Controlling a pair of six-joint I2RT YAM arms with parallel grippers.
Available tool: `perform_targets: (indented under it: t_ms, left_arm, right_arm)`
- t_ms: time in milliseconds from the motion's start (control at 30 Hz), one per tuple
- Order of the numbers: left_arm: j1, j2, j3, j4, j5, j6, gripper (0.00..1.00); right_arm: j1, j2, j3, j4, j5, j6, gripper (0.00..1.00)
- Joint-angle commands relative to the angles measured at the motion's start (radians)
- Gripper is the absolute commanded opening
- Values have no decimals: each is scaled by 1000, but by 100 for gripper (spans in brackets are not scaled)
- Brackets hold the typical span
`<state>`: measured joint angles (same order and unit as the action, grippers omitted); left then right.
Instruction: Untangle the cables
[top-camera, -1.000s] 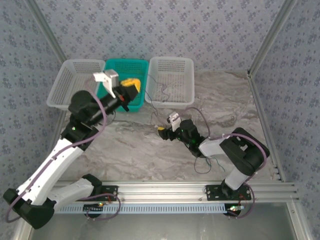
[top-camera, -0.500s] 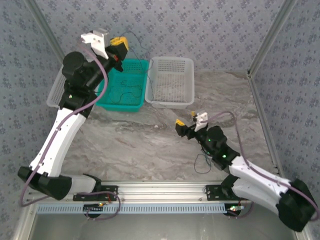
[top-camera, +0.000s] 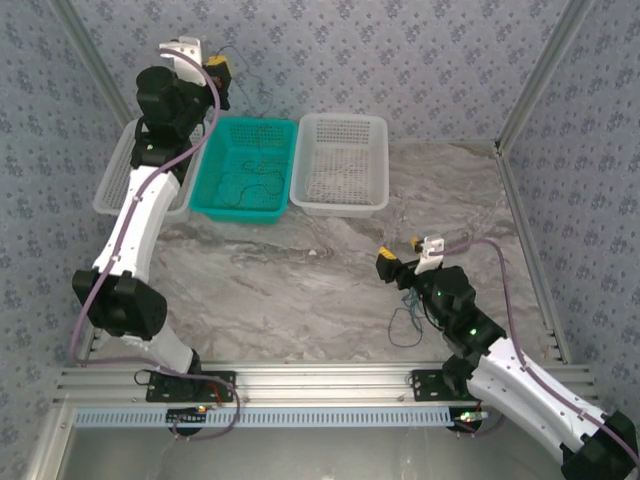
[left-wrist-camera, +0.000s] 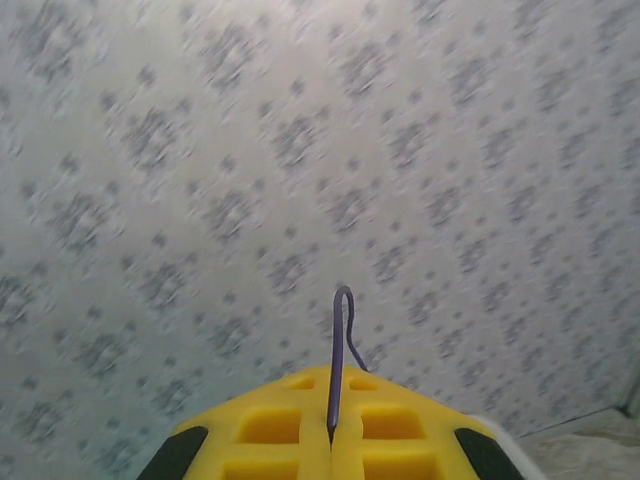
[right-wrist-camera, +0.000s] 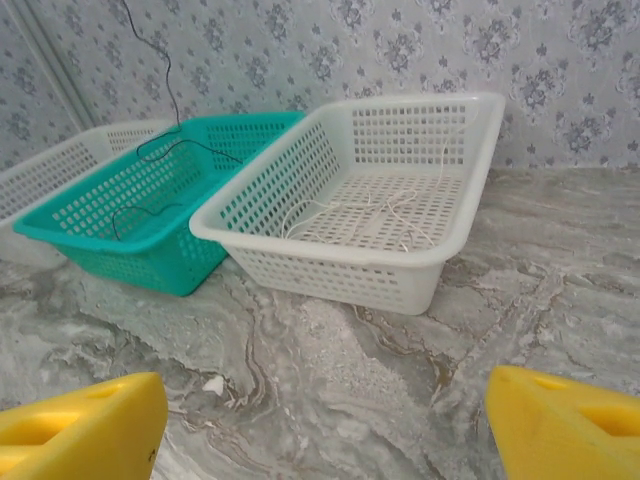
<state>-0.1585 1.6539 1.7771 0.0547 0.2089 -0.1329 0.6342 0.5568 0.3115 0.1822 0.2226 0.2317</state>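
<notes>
Drawn back toward the right side, the right gripper (top-camera: 397, 254) hangs with fingers (right-wrist-camera: 80, 422) spread over the grey marbled table (top-camera: 260, 290), a small cable tangle (top-camera: 405, 322) just beside it. Farther, the left gripper (top-camera: 222, 66), raised higher against patterned wallpaper (top-camera: 400, 60), pinches one thin dark cable (left-wrist-camera: 338, 350) hanging into the perforated teal basket (top-camera: 215, 165).

**Left arm up, right arm drawn back**

Within one second the left gripper (top-camera: 220, 65) has moved from high over the teal basket (top-camera: 212, 206) to high against the back wall (top-camera: 400, 60), above the far end of the left white basket (top-camera: 110, 190). Its fingers are pinched on a dark cable (left-wrist-camera: 338, 350), and the strand trails down toward the teal basket, which the arm no longer covers. The right gripper (top-camera: 399, 250) has retreated from the table's middle toward the right side, jaws wide apart, and its elbow has swung to the near right corner.
</notes>
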Motion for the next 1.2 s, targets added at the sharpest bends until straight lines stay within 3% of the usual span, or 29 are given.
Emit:
perform_targets:
  t_ms: [0,67,200,367,567,633,800,1000,1167]
  left_arm:
    - [52,59,-15,28,36,-68,0]
    - [75,107,-21,17,100,-133,1]
    - [66,119,-112,46,68,-142,35]
    - [62,56,-202,83,36,-173,55]
    - [-2,-143,-408,161,11,-207,57]
    - [-60,-235,-494,161,-13,-192,57]
    - [-256,-425,-685,160,-92,-99,57]
    - [-493,-514,-851,180,-60,57,57]
    - [-646,-504,-941,169,14,155,58]
  right_arm:
    - [-10,-1,-1,-15,15,23,85]
    - [-18,5,-1,-10,16,27,85]
    - [-37,26,23,-46,30,63,87]
    - [-94,70,91,-176,40,200,89]
    - [-245,204,225,-436,5,486,90]
    - [-310,253,290,-589,-1,565,90]
    - [-442,326,380,-832,-40,585,91]
    - [-539,359,326,-808,-206,552,92]
    - [-541,507,300,-712,-397,512,90]
